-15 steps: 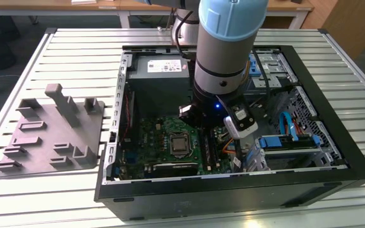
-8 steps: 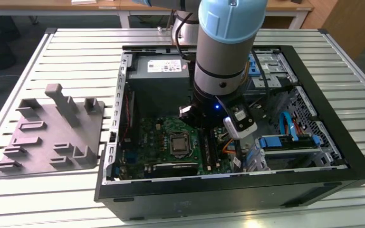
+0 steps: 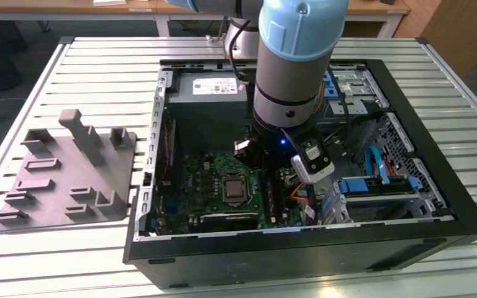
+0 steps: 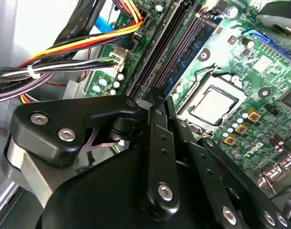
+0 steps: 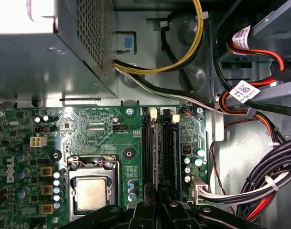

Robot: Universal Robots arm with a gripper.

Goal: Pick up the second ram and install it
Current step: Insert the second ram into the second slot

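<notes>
My gripper is down inside the open computer case, over the memory slots on the motherboard. In the second wrist view its black fingers stand close together at the end of a thin blue-green board, the second ram. This board runs edge-on along the black slots. In the first wrist view the ram is a narrow strip between two black slots, in line with the gripper. How deep it sits in a slot is hidden.
The processor socket lies beside the slots. Bundled cables and a white connector crowd the other side. The power supply and the drive cage stand inside the case. A grey moulded tray sits on the slatted table at the exterior view's left.
</notes>
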